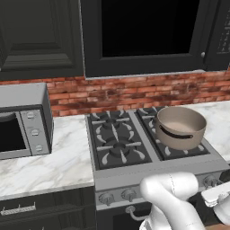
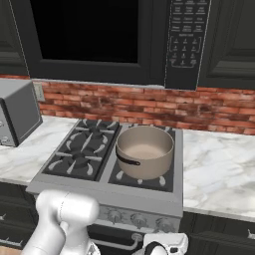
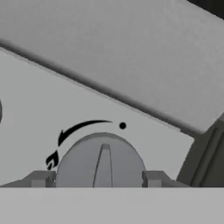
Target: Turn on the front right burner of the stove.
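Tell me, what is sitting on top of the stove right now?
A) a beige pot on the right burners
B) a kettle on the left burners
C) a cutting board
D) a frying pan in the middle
A: a beige pot with a dark handle stands on the right side of the stove, while the left burners are bare.

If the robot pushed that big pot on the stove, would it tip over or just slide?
Probably slide. The pot is wide and low, so tipping seems unlikely. It sits on the front right burner grate, whose prongs might catch its base. It looks empty, so likely light for its size.
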You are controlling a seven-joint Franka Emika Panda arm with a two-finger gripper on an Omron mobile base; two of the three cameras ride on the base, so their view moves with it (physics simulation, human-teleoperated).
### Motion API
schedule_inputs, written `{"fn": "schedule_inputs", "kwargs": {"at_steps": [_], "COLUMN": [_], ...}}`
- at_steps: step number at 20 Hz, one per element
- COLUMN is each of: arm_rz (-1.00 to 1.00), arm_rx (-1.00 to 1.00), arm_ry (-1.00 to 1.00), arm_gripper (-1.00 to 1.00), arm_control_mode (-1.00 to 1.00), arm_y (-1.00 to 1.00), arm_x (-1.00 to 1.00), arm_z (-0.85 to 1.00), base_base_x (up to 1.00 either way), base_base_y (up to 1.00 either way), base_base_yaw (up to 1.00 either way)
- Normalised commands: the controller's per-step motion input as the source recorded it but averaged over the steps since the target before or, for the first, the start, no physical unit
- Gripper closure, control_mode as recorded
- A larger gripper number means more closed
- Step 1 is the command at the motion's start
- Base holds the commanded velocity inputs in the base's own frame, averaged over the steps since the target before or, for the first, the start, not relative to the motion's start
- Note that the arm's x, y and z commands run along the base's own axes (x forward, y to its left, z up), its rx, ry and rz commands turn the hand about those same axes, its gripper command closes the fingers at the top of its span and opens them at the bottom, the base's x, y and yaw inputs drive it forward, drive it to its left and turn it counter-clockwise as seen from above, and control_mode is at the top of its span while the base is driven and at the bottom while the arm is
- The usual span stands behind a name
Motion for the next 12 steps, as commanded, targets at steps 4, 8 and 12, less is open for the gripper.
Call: {"fn": "schedule_inputs", "kwargs": {"at_steps": [4,8,12], "arm_rz": [-0.01,-0.04,-0.01], "arm_rx": [-0.60,-0.64,-0.59], "arm_ry": [0.01,0.07,0.12], "arm_gripper": [1.00,1.00,1.00], "arm_control_mode": [-1.00,-1.00,-1.00], "arm_y": [0.00,0.00,0.00], "arm_x": [0.12,0.13,0.16], "arm_z": [-0.28,-0.21,-0.20], "base_base_x": [0.00,0.00,0.00], "base_base_y": [0.00,0.00,0.00], "base_base_yaw": [0.00,0.00,0.00]}}
